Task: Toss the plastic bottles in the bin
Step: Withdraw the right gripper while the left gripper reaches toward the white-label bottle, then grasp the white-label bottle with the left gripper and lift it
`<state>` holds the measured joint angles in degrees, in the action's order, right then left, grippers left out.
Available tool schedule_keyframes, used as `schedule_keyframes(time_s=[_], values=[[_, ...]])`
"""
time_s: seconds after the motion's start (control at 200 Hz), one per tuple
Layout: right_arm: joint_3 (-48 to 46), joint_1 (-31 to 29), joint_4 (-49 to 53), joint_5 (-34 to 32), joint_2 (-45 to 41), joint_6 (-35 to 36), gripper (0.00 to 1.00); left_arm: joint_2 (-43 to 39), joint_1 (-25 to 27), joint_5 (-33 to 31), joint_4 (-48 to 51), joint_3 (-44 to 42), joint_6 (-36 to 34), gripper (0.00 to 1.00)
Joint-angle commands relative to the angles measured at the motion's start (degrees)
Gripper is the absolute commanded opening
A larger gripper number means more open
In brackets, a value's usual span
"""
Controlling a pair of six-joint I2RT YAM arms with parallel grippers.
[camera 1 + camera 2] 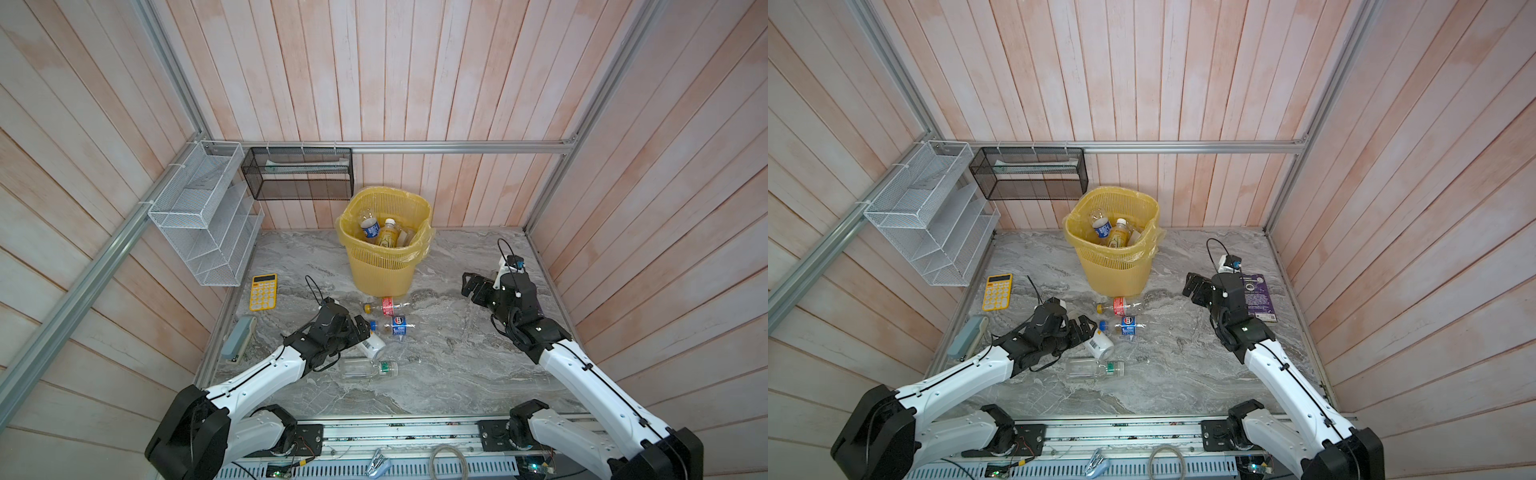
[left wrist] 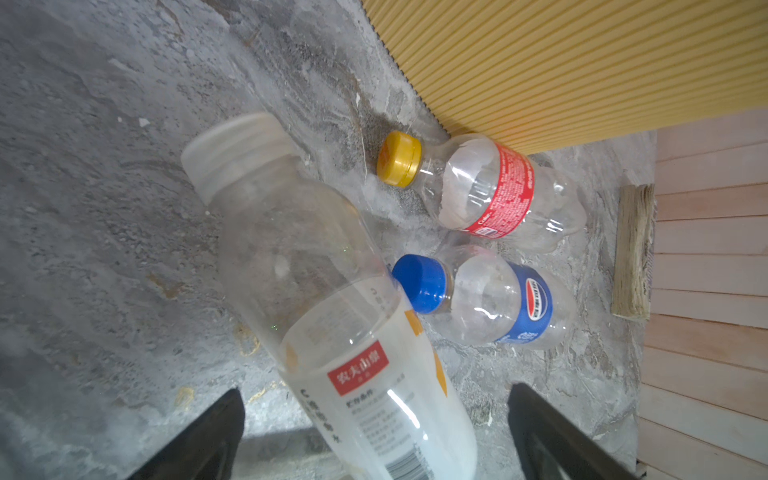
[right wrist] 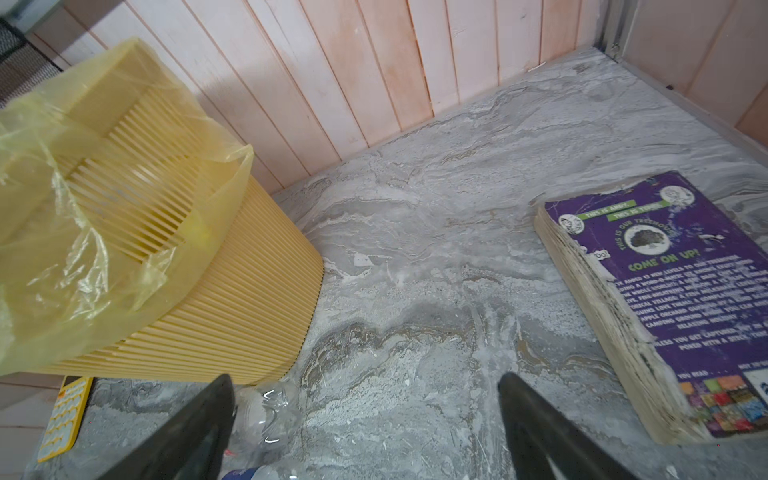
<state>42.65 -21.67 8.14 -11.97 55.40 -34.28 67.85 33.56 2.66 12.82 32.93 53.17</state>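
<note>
White-labelled bottle (image 2: 357,374) between wide-apart jaws of left gripper (image 2: 374,392), bin (image 1: 382,266) farther back

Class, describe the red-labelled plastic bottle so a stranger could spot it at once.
Find the tall yellow lattice bin at the back of the grey marble table. Just in front of its base a clear plastic bottle lies on its side. Unlike the blue-capped bottle beside it, it has a red label and a gold cap.
</note>
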Motion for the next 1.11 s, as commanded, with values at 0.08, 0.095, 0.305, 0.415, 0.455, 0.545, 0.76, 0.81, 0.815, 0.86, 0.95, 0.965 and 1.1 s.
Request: schedule_keyframes(time_s=[0.08, 0.095, 0.305, 0.415, 0.455, 0.545, 0.76, 0.81, 0.815, 0.86, 0.95, 0.965, 1.1], values=[[-2.7, 1.3, 1.7, -2.2, -3.9, -2.5, 0.99, 3.2, 0.2, 0.4, -2.4, 0.7, 1.9, 1.0], [-2.9, 1.4, 1.8, -2.1, -4.2, -2.5, 0.99, 3.4, 0.2, 0.4, -2.4, 0.6, 1.9, 1.0], [-4.0, 2.3, 2.3, -1.9, -5.3, -2.9, 0.99, 6.6, 0.1, -1.4, -2.5, 1.3, 2.3, 1.0], [-4.3, 2.6, 2.3, -1.9, -5.4, -3.0, 0.99, 8.6, -0.3, -1.6, -3.1, 1.8, 2.1, 1.0], [-4.5, 2.6, 2.3, -1.8, -5.4, -3.0, 0.99, 9.4, -0.5, -1.6, -3.2, 2.0, 1.9, 1.0], [-4.7, 2.8, 2.4, -1.7, -5.5, -3.0, 0.99, 10.8, -1.3, -1.4, -3.8, 2.2, 1.7, 1.0], [-4.7, 3.3, 2.4, -1.7, -5.7, -3.0, 0.99, 12.3, -3.8, -0.1, -5.7, 1.6, 1.3, 0.97], [-4.7, 3.5, 2.4, -1.6, -5.7, -3.0, 0.99, 12.3, -4.5, 0.4, -6.1, 1.3, 1.2, 0.95], [-4.7, 3.5, 2.4, -1.6, -5.7, -3.0, 0.99, 12.3, -4.6, 0.4, -6.2, 1.2, 1.2, 0.95], [-4.8, 3.5, 2.4, -1.5, -5.7, -3.0, 0.99, 12.1, -5.4, 0.7, -6.6, 0.8, 1.0, 0.92], [-5.0, 3.7, 2.5, -1.5, -5.7, -3.1, 0.99, 11.5, -6.8, 1.4, -7.8, -0.1, 0.9, 0.87], [-5.1, 3.7, 2.5, -1.5, -5.7, -3.2, 0.99, 11.3, -7.1, 1.5, -8.1, -0.3, 0.9, 0.86], [-5.3, 3.8, 2.5, -1.6, -5.9, -3.4, 0.99, 10.4, -8.5, 2.2, -9.1, -0.8, 0.4, 0.78]])
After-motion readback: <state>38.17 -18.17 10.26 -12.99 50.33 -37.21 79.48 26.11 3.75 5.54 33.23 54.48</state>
